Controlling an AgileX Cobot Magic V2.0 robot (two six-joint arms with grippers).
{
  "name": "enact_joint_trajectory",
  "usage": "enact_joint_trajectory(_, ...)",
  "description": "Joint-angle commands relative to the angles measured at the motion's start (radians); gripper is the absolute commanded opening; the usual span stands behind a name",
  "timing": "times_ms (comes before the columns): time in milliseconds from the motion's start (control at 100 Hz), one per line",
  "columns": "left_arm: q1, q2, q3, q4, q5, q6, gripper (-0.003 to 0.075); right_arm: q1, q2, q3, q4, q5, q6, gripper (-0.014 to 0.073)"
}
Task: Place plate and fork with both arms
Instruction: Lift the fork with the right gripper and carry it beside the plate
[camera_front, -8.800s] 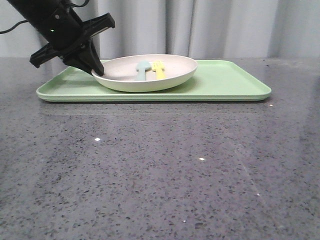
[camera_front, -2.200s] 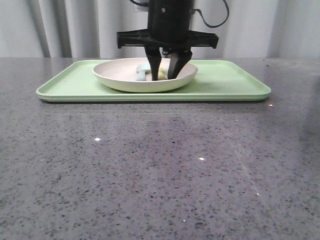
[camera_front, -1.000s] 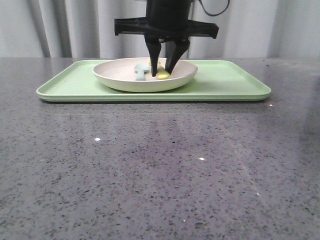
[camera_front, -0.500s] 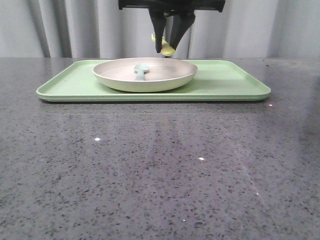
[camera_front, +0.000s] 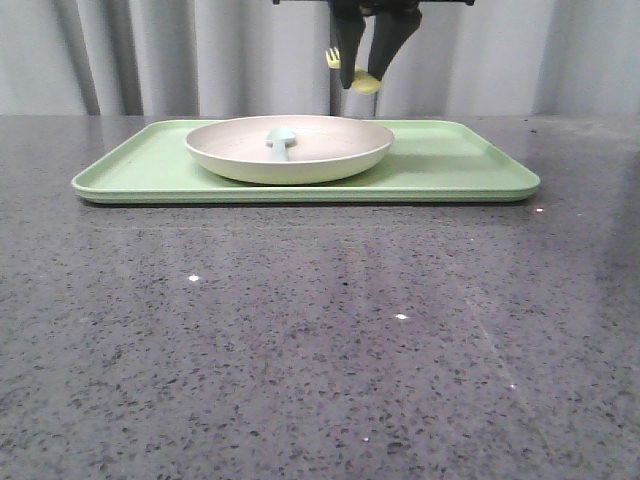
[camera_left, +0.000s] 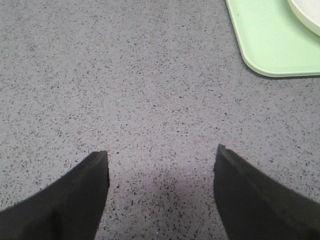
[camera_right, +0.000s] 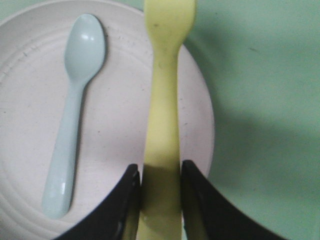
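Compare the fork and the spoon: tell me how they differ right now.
The fork is bright yellow; the spoon is pale blue-green. The fork is clamped by its handle in the right gripper and held in the air above the plate; the spoon lies free inside the plate. The fork ends in tines, the spoon in a rounded bowl. Both look like small plastic utensils.

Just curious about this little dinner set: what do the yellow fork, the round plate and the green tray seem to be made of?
All three look like matte plastic. The fork is one smooth moulded yellow piece with soft edges. The plate is a cream dish with a dull sheen. The tray is pale green with a rounded, moulded rim. Silicone or melamine is possible.
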Motion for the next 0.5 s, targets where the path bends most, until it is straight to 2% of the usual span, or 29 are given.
enact_joint_trajectory(0,0.003,-0.001,-0.025,-0.011,-0.064,-0.010,0.0438,-0.017,-0.074,-0.030,-0.021,0.091,-0.024,0.0025)
enact_joint_trajectory(490,0.003,-0.001,-0.025,-0.011,-0.064,-0.010,0.0438,-0.087,-0.104,-0.024,-0.021,0.097,-0.090,0.0025)
